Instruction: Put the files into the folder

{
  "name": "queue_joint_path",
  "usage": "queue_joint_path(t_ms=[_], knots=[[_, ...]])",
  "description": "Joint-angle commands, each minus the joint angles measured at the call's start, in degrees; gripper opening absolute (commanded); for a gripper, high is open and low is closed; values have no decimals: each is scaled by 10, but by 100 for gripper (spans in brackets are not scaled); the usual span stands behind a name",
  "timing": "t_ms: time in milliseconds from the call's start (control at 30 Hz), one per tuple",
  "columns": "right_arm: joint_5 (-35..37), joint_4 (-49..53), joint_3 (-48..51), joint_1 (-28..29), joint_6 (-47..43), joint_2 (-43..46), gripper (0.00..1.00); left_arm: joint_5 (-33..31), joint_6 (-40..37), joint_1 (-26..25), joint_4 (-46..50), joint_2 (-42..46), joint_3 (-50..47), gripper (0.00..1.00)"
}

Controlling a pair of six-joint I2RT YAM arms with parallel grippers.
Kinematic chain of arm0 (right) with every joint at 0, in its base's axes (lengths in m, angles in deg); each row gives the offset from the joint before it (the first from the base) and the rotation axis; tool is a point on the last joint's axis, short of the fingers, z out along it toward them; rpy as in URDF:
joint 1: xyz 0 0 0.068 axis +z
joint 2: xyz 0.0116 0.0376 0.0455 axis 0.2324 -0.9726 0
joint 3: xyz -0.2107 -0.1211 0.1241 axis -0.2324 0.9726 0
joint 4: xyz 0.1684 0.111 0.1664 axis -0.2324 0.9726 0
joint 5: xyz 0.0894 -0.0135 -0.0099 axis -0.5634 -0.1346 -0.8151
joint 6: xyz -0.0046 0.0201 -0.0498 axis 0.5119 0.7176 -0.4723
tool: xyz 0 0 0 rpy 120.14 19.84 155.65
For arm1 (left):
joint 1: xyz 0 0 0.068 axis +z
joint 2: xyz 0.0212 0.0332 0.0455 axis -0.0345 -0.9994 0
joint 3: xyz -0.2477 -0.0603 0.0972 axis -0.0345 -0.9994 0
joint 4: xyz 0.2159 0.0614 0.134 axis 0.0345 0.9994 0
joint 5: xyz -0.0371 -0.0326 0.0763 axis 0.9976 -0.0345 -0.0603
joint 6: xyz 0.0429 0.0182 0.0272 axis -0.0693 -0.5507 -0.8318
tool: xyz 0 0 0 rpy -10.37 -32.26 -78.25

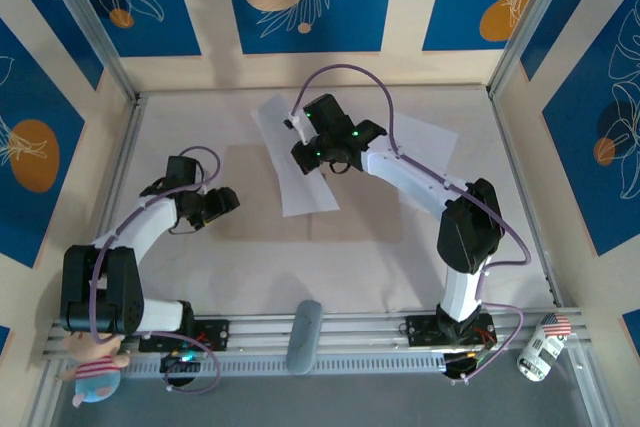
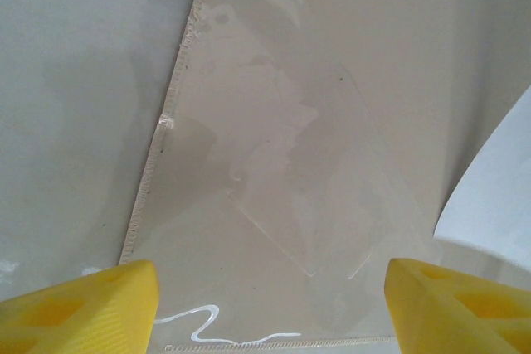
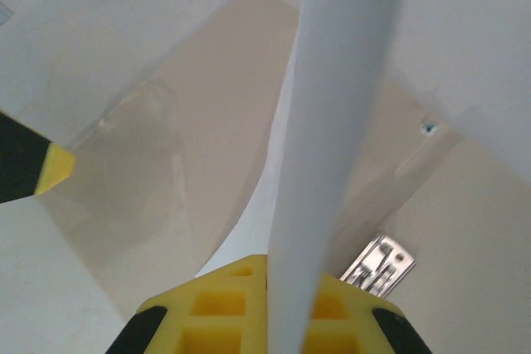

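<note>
Files (image 1: 300,187) for the job, two plain white rectangular sheets of thin paper, sat apart toward the far middle of the pale table (image 1: 190,137). The nearer sheet (image 3: 332,122) was pinched at its edge in my right gripper (image 1: 312,152), clamped tight, so that it rose edge-on and bowed in the right wrist view. The second sheet (image 1: 428,139) lay flat just to its right. My left gripper (image 1: 215,205) hovered with jaws spread and nothing between them, near the thin tan-beige plastic folder (image 3: 191,122), which lay under the raised sheet. Whether its panels stood open I could not tell. By my reckoning the step in hand was bringing the first sheet onto the folder. Doing it well meant a firm pinch, the free edge lowered first so the limp paper did not curl under, and the left gripper steadying the panel.
</note>
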Motion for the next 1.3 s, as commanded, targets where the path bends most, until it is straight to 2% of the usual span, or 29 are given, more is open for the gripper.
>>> queue_joint_path(t_ms=[0,333,667,1267], knots=[[17,-53,13,2,-44,4,0,6,-10,7,11,16,-7,72],[-9,-60,20,-4,-66,7,0,8,-11,7,12,11,-9,73],[-95,-118,86,-18,-55,46,0,14,-11,7,9,4,-8,73],[-90,-98,83,-35,-58,60,0,23,-12,7,12,-5,1,74]])
